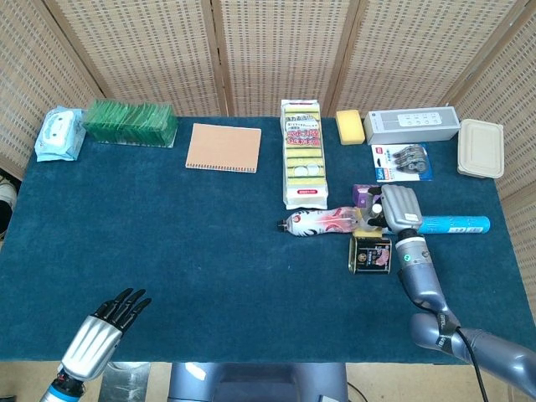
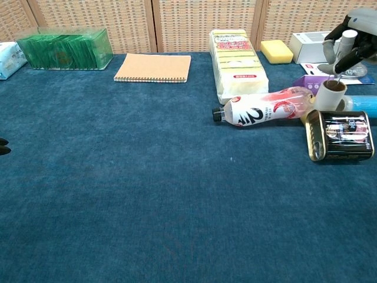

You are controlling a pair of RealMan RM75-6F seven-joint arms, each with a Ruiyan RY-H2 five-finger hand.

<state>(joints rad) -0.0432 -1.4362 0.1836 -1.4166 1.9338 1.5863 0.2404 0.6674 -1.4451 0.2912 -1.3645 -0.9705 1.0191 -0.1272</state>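
At surface R side | R hand (image 1: 397,207) held over small white cylindrical roll (image 2: 330,94), fingers closed round a white-topped clear object | L hand (image 1: 107,333) released, near front edge.

Silver-backed hands (image 1: 400,206), black fingers (image 1: 126,305); grey arms, possibly blue-tinted.

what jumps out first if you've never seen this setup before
The right robot hand draws the eye, hovering over a small cluster right of centre: a plastic bottle lying on its side, a dark tin in front of it, and a small white cylinder standing under the fingers. A tall pack of yellow sponges lies behind them. The left robot hand rests at the near left edge, holding nothing.
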